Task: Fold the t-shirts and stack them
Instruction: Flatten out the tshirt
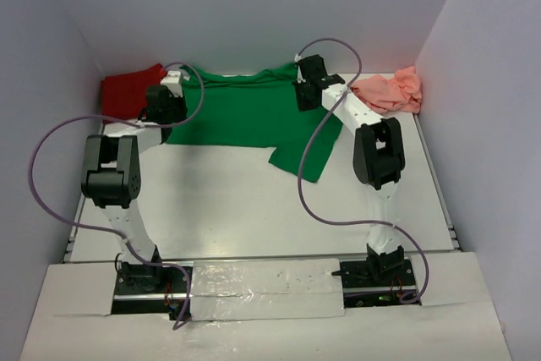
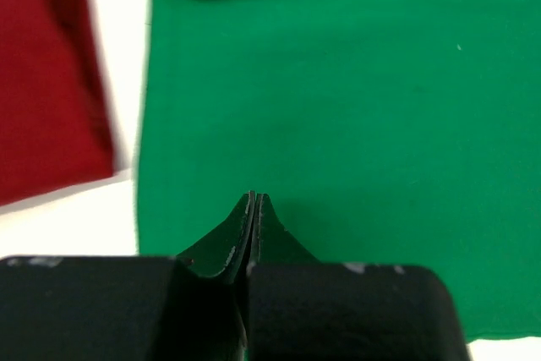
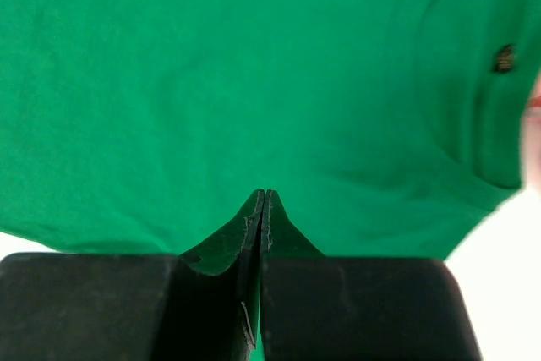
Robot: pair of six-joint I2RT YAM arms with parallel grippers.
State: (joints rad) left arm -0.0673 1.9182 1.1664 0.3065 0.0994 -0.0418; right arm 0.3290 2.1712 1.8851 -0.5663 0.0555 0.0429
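The bright green t-shirt [image 1: 245, 112] lies spread flat at the back middle of the table, with one sleeve trailing toward the front right. The dark red t-shirt [image 1: 131, 90] lies folded at the back left, and the salmon pink t-shirt [image 1: 389, 90] lies crumpled at the back right. My left gripper [image 1: 172, 90] is shut over the green shirt's left edge. In the left wrist view its tips [image 2: 254, 196] are pressed together above the green cloth [image 2: 338, 124], with the red shirt [image 2: 42, 82] to the left. My right gripper [image 1: 304, 90] is shut over the shirt's right part. Its tips [image 3: 265, 194] are closed above the green cloth [image 3: 211, 82].
White walls enclose the table at the back and on both sides. Purple cables loop from both arms over the table [image 1: 228, 209]. A metal rail runs along the near edge by the arm bases.
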